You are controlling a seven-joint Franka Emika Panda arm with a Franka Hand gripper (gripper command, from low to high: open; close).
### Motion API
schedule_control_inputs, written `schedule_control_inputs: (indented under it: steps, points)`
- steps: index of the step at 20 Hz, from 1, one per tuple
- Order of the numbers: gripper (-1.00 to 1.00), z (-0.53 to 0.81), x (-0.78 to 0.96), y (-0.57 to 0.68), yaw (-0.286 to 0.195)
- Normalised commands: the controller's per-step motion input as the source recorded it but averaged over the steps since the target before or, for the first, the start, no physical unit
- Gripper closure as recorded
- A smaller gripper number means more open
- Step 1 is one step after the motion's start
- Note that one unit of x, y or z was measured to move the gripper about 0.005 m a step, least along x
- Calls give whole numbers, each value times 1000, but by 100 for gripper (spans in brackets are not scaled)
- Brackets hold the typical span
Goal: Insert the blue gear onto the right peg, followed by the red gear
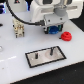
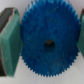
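In the exterior view the gripper (image 1: 53, 29) body hides only part of the blue gear (image 1: 52, 30) beneath it. In the wrist view one finger (image 2: 10, 44) and the gear's (image 2: 48, 44) teeth run past the frame edge, all blurred. The pads touch the gear on both sides.

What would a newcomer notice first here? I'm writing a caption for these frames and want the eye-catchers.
In the wrist view the blue gear fills the picture, toothed, with a dark centre hole, between the green finger pads. In the exterior view the white gripper hangs over it at the back of the white table, the red gear lies just to the exterior view's right, and the grey plate with two dark pegs sits nearer the camera.
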Motion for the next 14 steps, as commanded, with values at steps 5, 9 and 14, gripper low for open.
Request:
schedule_control_inputs:
  steps: [5, 9, 14]
  points:
    - [100, 461, 263, 5, 0]
    - [100, 510, 374, -26, 0]
    - [100, 514, 595, -76, 0]
